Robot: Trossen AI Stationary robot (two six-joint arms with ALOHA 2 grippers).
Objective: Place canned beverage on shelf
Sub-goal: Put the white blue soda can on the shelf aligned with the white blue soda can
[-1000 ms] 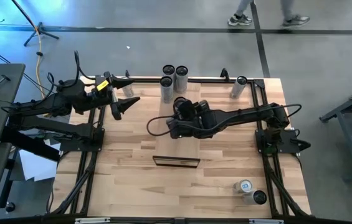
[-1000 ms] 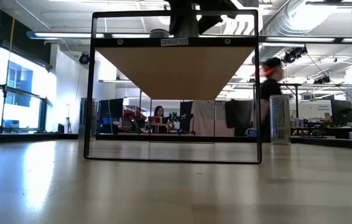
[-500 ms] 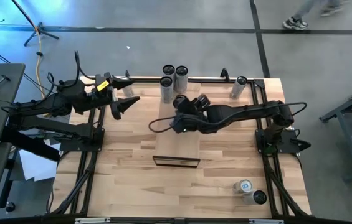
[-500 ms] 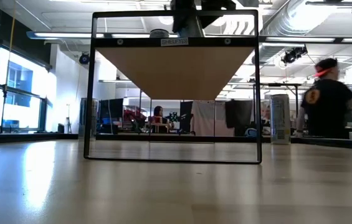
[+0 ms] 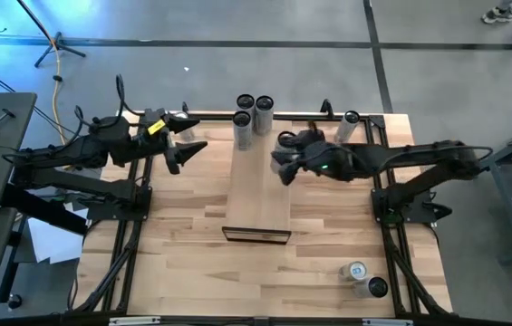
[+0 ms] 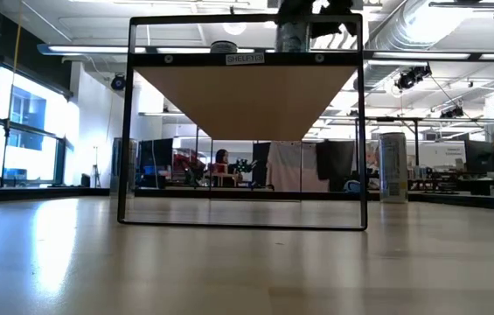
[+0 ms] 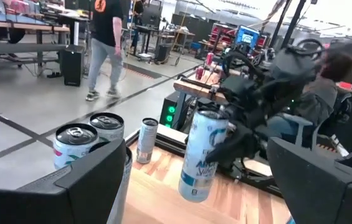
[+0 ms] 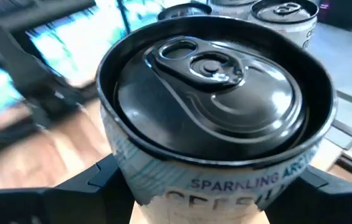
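The shelf (image 5: 260,195) is a long pale board raised on a dark frame (image 6: 247,79) at the table's middle. My right gripper (image 5: 284,166) is shut on a white and teal can (image 7: 204,152) with a black top (image 8: 210,68), over the far half of the shelf by its right edge. In the low view the can (image 6: 292,35) shows above the shelf's top. My left gripper (image 5: 186,149) is open and empty at the far left of the table. My right gripper pinches the can's side wall just below its top rim (image 8: 132,171) between its two fingers (image 8: 101,180). The fingers come from the table's right, slanting down. The can is held slightly tilted, top up; I cannot tell whether its base touches the shelf.
Several cans (image 5: 254,112) stand at the shelf's far end, and they also show in the left wrist view (image 7: 76,140). One can (image 5: 347,127) stands at the far right. Two cans (image 5: 365,279) stand near the front right corner. A person (image 7: 110,37) walks beyond the table.
My right gripper has gone toward the table's right edge with the can, from over the shelf's middle to its right edge, and its arm has drawn back to the right. My left gripper has kept its place.
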